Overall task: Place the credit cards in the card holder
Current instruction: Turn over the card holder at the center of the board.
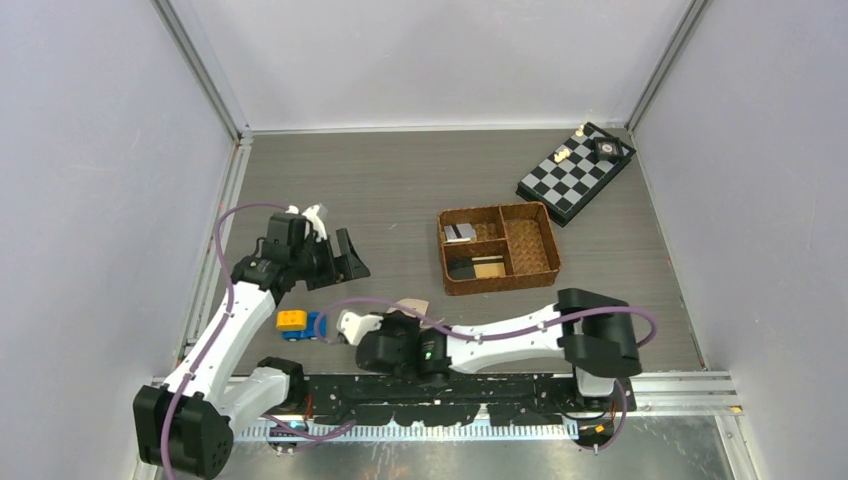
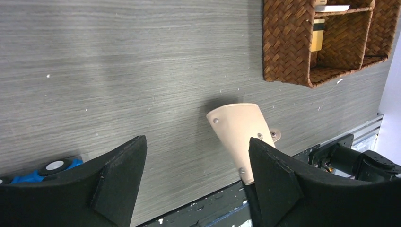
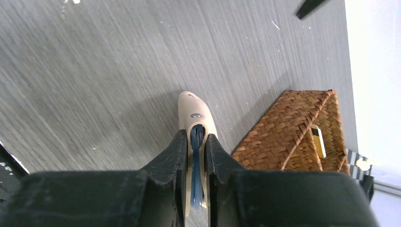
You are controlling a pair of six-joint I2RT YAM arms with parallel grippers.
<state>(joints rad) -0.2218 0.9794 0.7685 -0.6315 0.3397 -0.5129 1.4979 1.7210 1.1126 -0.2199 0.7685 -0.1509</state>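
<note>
The beige card holder [image 3: 194, 109] stands on edge above the table, and my right gripper [image 3: 195, 142] is shut on it; its blue inner pockets show between the fingers. In the top view the card holder [image 1: 414, 306] is a small tan patch by the right gripper [image 1: 400, 322]. My left gripper [image 2: 196, 165] is open and empty, to the left of the card holder [image 2: 236, 130] and apart from it; from above the left gripper [image 1: 348, 257] hangs over the table. The credit cards lie in the basket: silver [image 1: 460, 232], black [image 1: 462, 268], yellow-tan [image 1: 489, 268].
The brown woven divided basket [image 1: 545, 250] sits right of centre. A chessboard [image 1: 575, 172] with a few pieces lies at the back right. A yellow and blue toy [image 1: 300, 322] rests near the front left. Walls close in both sides.
</note>
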